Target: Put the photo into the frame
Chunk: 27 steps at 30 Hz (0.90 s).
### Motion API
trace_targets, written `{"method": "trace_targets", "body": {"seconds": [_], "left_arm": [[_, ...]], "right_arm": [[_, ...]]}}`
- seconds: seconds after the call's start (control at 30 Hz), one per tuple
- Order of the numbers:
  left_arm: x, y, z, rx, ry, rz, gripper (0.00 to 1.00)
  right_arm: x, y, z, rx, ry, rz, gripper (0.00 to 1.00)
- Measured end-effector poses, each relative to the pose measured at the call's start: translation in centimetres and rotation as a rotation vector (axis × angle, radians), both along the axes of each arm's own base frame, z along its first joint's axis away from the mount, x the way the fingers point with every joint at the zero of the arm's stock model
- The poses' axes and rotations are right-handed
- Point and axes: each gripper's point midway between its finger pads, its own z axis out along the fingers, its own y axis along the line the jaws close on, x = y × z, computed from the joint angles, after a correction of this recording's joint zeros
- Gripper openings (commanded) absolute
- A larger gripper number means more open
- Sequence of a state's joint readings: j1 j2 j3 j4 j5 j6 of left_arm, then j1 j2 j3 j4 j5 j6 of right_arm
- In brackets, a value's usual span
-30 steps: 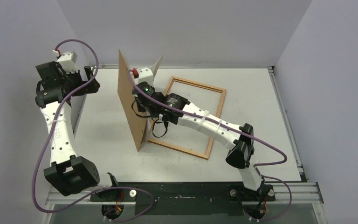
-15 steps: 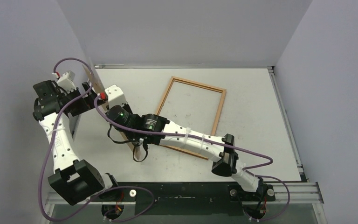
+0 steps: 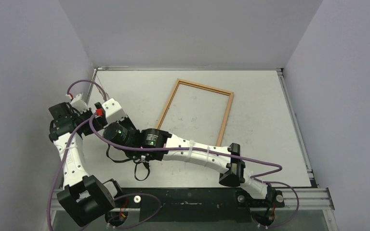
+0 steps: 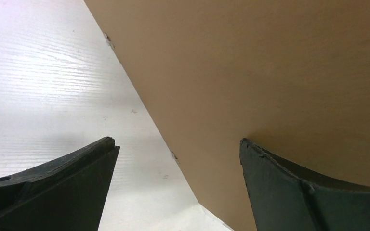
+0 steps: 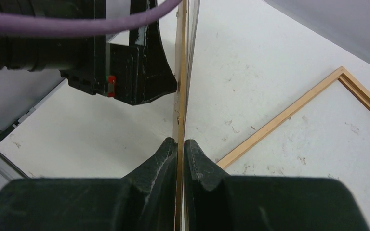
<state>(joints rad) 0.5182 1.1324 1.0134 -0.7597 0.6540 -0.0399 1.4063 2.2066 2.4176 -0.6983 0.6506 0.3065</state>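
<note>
right gripper (image 5: 180, 142): clamped on the upright board (image 4: 270, 62), likely presenting it to the left arm (my guess)
photo (image 5: 191, 72): probably the thin pale sheet pinched alongside the board; print side not visible
left gripper (image 4: 176, 144): jaws wide, board edge in the gap, not gripped
frame (image 3: 226, 118): flat on table (image 3: 265, 96), 3 o'clock of both grippers, well apart
in the way: board against photo; right arm spans frame's near edge

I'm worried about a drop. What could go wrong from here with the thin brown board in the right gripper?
The right gripper pinches the thin brown fibreboard sheet, with a pale thin sheet against it, only at one edge; either could slip or flex. The open left gripper has one finger right at the board's face and could knock it.
</note>
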Motion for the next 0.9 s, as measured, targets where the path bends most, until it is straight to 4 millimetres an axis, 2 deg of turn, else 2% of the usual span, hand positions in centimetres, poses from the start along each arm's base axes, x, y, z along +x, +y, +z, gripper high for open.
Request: {"method": "trace_targets", "body": {"seconds": [0.13, 0.17, 0.27, 0.37, 0.53, 0.8, 0.9], "left_arm": [[-0.3, 0.0, -3.3, -0.008, 0.021, 0.012, 1.00], [-0.3, -0.1, -3.9, -0.017, 0.027, 0.017, 0.94], [0.2, -0.3, -5.4, -0.050, 0.031, 0.040, 0.90], [1.3, -1.0, -5.8, -0.041, 0.014, 0.026, 0.90], [3.2, -3.3, -6.4, -0.002, 0.003, -0.041, 0.90], [4.7, -5.2, -7.1, 0.042, 0.000, -0.067, 0.90], [5.1, -6.5, -7.7, 0.043, 0.007, -0.089, 0.90]], "right_arm": [[0.0, 0.0, 0.0, 0.001, 0.001, -0.002, 0.05], [0.0, 0.0, 0.0, 0.001, 0.002, -0.002, 0.05], [0.0, -0.1, -0.1, 0.000, 0.002, -0.008, 0.05], [0.2, -0.4, -0.1, -0.004, -0.003, -0.023, 0.05], [1.0, -1.2, -0.1, -0.025, -0.016, -0.061, 0.05], [1.7, -2.0, -0.3, -0.058, -0.027, -0.078, 0.05], [1.8, -2.4, -0.5, -0.081, -0.034, -0.083, 0.05]]}}
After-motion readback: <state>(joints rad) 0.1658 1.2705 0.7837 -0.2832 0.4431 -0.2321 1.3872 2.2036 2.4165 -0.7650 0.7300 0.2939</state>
